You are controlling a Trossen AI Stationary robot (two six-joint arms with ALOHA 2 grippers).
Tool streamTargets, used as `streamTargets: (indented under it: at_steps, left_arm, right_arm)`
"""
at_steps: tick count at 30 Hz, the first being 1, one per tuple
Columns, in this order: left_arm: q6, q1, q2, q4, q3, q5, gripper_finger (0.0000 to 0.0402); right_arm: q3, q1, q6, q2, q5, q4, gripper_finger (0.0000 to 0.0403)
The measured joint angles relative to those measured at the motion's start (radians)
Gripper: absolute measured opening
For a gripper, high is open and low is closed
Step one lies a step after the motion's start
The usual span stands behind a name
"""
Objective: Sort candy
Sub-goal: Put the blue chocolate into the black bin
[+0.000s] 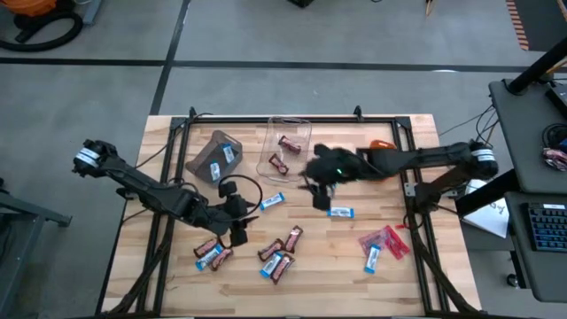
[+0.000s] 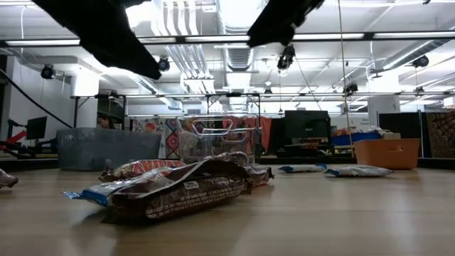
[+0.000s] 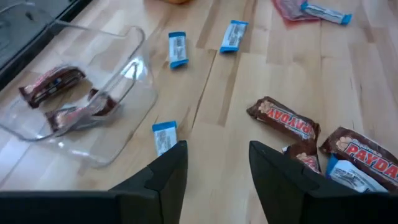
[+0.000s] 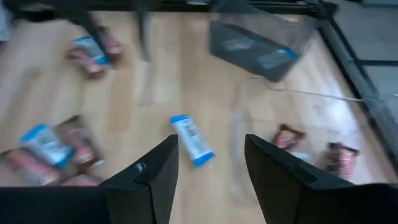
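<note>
1. Pale wooden counter [image 1: 354, 257] carries the candy: a mixed brown and blue-and-white cluster [image 1: 279, 252] near the front middle, another small cluster [image 1: 211, 254] to its left, and red wrappers [image 1: 387, 241] with one blue bar at front right.
2. Clear bin [image 1: 285, 149] holds two dark brown bars [image 3: 53, 84]; grey bin [image 1: 215, 157] holds two blue-and-white ones.
3. Left gripper [image 3: 214, 171] hovers above the counter near a blue-and-white bar [image 3: 164, 135], jaws released and empty.
4. Right gripper [image 4: 208, 165] hangs just beside the clear bin, jaws released, empty, above another blue-and-white bar [image 4: 191, 140].
</note>
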Motion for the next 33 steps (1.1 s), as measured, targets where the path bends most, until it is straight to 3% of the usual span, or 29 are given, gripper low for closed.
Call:
streamTargets:
  at_steps: [6, 19, 27, 33]
  left_arm:
    - [0.057, 0.000, 0.007, 0.218, -0.129, 0.020, 0.0172]
    - [0.063, 0.014, 0.087, 0.713, -0.337, 0.008, 0.0173]
    - [0.084, 0.034, 0.237, 0.750, -0.299, 0.007, 0.0173]
    - [0.088, 0.043, 0.317, 0.753, -0.273, -0.047, 0.0173]
  right_arm:
    - [-0.127, 0.130, 0.073, -0.106, 0.005, 0.110, 0.0165]
    - [-0.339, 0.320, 0.228, -0.207, 0.176, 0.202, 0.0159]
    - [-0.527, 0.384, 0.230, -0.200, 0.195, 0.544, 0.0159]
    - [-0.581, 0.388, 0.232, -0.200, 0.197, 0.614, 0.0160]
